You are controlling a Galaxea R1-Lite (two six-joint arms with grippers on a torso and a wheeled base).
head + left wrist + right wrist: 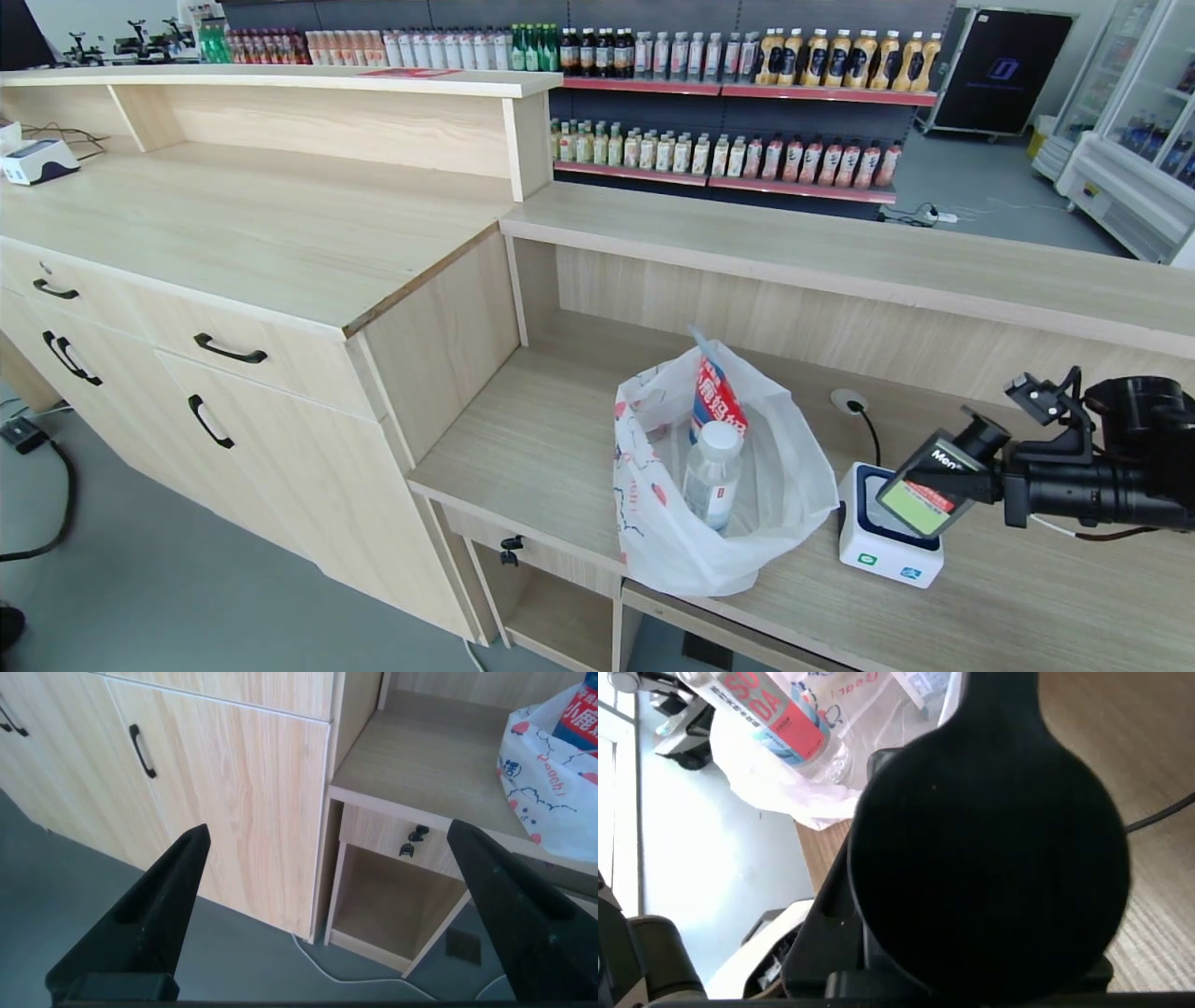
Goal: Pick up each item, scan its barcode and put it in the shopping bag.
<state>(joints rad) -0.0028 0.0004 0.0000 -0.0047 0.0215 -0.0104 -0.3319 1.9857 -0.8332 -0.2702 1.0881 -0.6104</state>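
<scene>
Scanning step: your right end effector [991, 467] is clamped on a black bottle [929, 490], tilting its label toward the scanner [885, 553] near the front edge of the counter [1027, 597], presumably so the barcode reads. Just beside, the shopping bag [653, 523] stands open, a clear bottle [714, 471] and a pouch [717, 397] inside. Your left end effector [329, 838] hangs spread apart, off the counter.

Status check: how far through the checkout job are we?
Done: a water bottle and a red pouch sit in the shopping bag. In hand: the right hand holds a black item at the scanner. Remaining: bagging it. The left hand is open, empty.
</scene>
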